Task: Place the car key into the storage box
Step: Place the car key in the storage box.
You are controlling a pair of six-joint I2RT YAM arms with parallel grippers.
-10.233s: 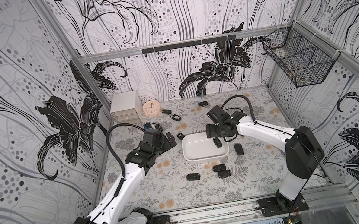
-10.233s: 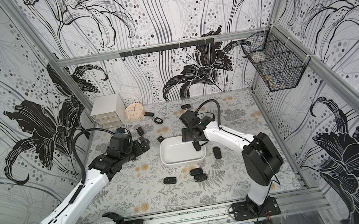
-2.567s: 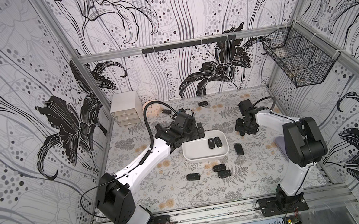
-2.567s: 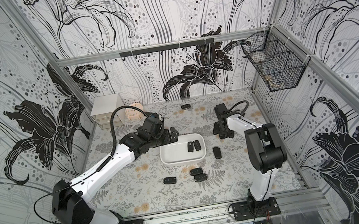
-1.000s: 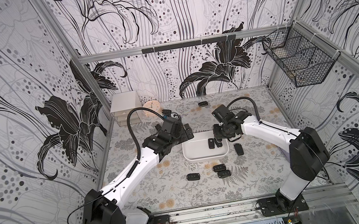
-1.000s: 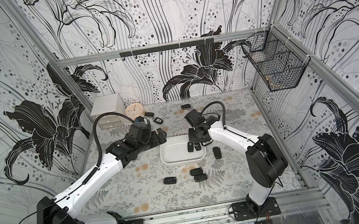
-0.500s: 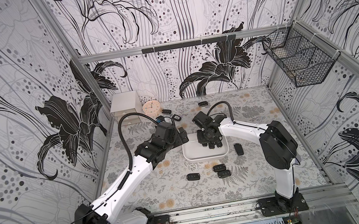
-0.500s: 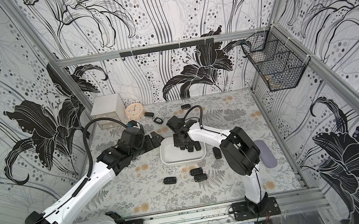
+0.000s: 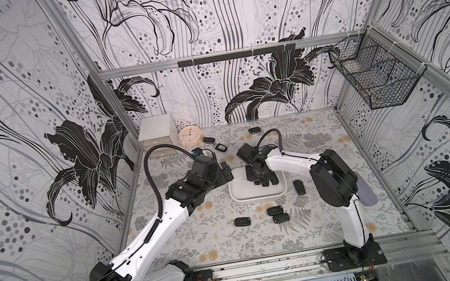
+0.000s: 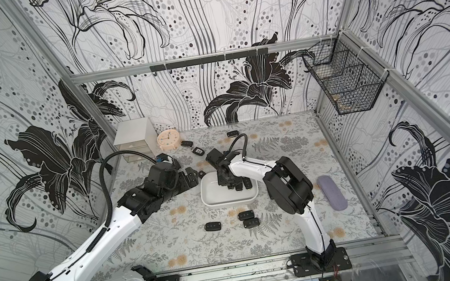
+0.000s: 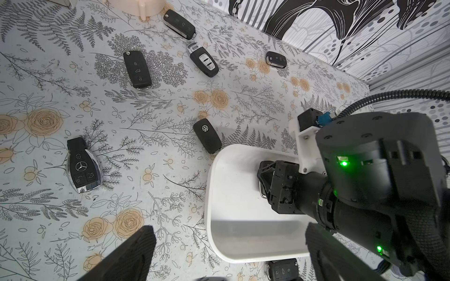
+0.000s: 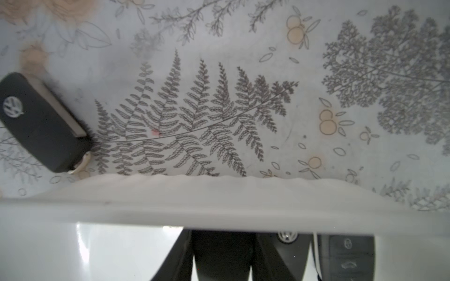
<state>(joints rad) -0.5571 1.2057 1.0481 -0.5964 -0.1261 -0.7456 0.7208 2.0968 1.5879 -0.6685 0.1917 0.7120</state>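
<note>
Right gripper low inside the storage box by its far rim, jaws clamped on the car key. Loose fobs crowd alongside. Left gripper gapes wide, just outside the box's left edge.

Both top views sit high above the robots' side of the table, side by side, looking steeply down toward the back wall. They give nearly one picture of the whole scene. The left wrist camera hangs high over the table, facing a corner of the storage box. The right wrist camera sits very near, just inside the box, looking over its rim at a VW key outside — the left wrist view shares that key.
</note>
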